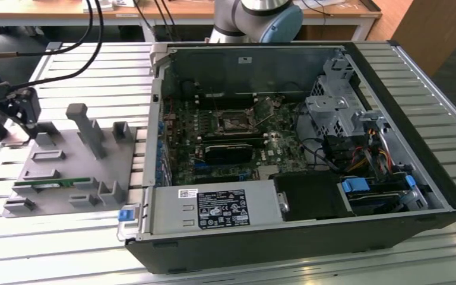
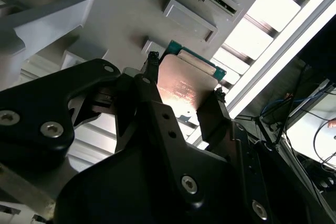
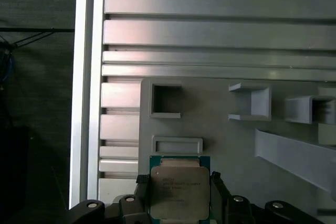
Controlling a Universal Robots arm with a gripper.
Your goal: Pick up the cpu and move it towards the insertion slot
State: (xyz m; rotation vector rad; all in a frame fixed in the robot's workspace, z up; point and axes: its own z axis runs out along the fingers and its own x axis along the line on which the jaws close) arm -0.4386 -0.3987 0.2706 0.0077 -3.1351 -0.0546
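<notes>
So, the big slatted metal bench (image 1: 93,65) has an open computer case (image 1: 418,178) lying on it. A grey holder tray (image 1: 62,172) sits just beside the case, on the exterior view's left. The pincer (image 3: 177,178) is over that tray, its fingers (image 2: 216,111) closed in on two opposite edges of the cpu (image 2: 184,85). You can see the chip's silvery top in both wrist views. The insertion slot (image 1: 234,122) is on the board inside the case, well apart from the chip.
</notes>
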